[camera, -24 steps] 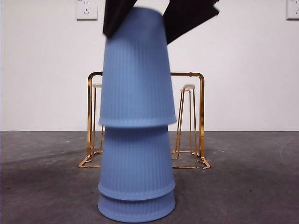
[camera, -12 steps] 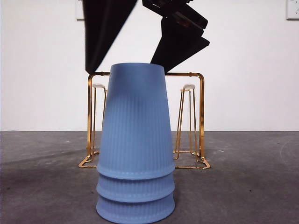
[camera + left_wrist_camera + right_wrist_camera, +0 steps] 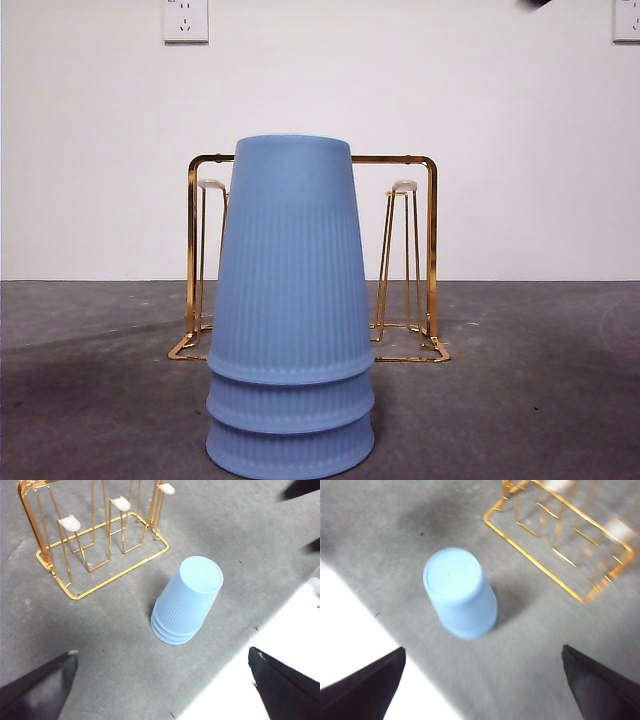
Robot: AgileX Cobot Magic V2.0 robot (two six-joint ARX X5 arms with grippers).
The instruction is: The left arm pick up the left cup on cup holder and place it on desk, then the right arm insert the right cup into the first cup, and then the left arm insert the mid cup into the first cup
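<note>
Three blue cups (image 3: 290, 310) stand nested upside down as one stack at the lower centre of the front view, on the worktop (image 3: 520, 400) before the one cup holder (image 3: 430, 250), whose three pegs are bare. The left claw (image 3: 160, 680) and right claw (image 3: 480, 680) both hang spread wide, gripping nothing. Half a second ago dark jaws flanked the stack top; now only a black tip remains upper right.

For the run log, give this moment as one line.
stack of three blue ribbed plastic cups: upside down on desk | gold wire cup holder: bare | both grippers: open, clear
</note>
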